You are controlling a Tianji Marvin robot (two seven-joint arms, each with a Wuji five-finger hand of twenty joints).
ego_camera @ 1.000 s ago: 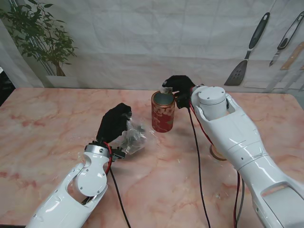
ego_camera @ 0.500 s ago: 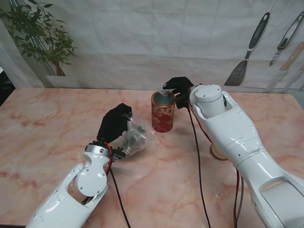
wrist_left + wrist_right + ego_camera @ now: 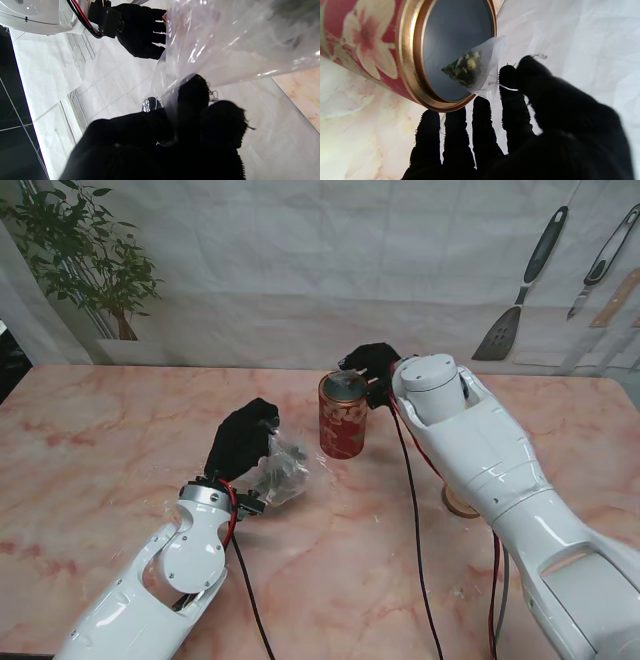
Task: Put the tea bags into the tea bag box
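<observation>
A red floral tea tin (image 3: 343,416) with a gold rim stands upright and open at mid-table. My black-gloved right hand (image 3: 371,370) hovers at its far right rim. In the right wrist view the right hand (image 3: 520,125) pinches a white pyramid tea bag (image 3: 472,68) between thumb and forefinger, and the bag hangs over the tin's open mouth (image 3: 456,47). My left hand (image 3: 243,438) rests left of the tin, shut on a crumpled clear plastic bag (image 3: 280,468). That plastic bag (image 3: 225,42) fills much of the left wrist view.
A small round tan lid-like thing (image 3: 458,502) lies on the marble table (image 3: 90,450), half hidden by my right arm. A spatula (image 3: 520,290) and other utensils hang on the back wall. A potted plant (image 3: 90,270) stands at the far left.
My right hand has shifted slightly left, closer over the tin's mouth. The left hand and plastic bag have not moved.
</observation>
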